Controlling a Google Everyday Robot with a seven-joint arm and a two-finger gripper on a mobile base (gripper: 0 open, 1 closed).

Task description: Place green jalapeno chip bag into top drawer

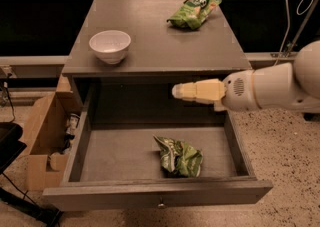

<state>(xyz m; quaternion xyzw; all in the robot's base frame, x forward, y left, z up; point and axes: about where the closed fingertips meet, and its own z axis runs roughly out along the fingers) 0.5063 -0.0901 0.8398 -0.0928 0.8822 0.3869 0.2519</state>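
Note:
The green jalapeno chip bag [179, 156], small and crumpled with pale patches, lies on the floor of the open top drawer [115, 153], near its front right. My gripper [176, 91] hangs above the drawer, up and a little behind the bag, apart from it and holding nothing. The white arm reaches in from the right. The drawer's small round knob [160, 203] shows on the front panel.
On the grey table top [150, 36] stand a white bowl [110, 46] at the left and a flatter green bag with a white logo [193, 11] at the back right. A cardboard box [42, 141] with items stands on the floor at the left.

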